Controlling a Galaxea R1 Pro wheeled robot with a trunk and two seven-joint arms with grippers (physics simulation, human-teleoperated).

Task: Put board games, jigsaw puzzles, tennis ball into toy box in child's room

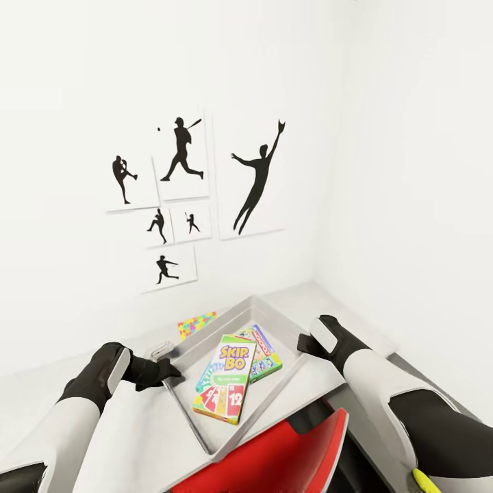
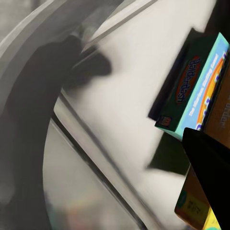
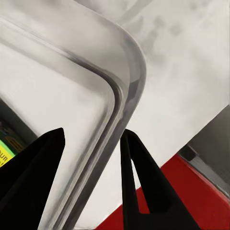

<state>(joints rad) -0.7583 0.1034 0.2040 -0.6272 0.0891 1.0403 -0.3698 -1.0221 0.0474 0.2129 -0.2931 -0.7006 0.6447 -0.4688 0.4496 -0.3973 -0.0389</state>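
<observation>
While both arms reached forward, the right gripper (image 3: pixel 91 158) stood with its fingers apart astride the toy box (image 1: pixel 287 327) rim at the 3 o'clock corner, seemingly to steady or shift it. At 9 o'clock the left gripper (image 1: pixel 164 373) met the opposite rim; I could not tell its spread. Inside lay three board games, Skip-Bo (image 1: pixel 226 376) uppermost. Beyond, at 11 o'clock, a puzzle (image 1: pixel 196 324) waited on the table (image 1: pixel 41 390).

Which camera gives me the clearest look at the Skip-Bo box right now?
The head view: the Skip-Bo box lies face up in the toy box, its whole cover readable, on top of two other game boxes. The left wrist view catches box edges close up and blurred; the right wrist view shows just a colored sliver beside the toy box's rim.
</observation>
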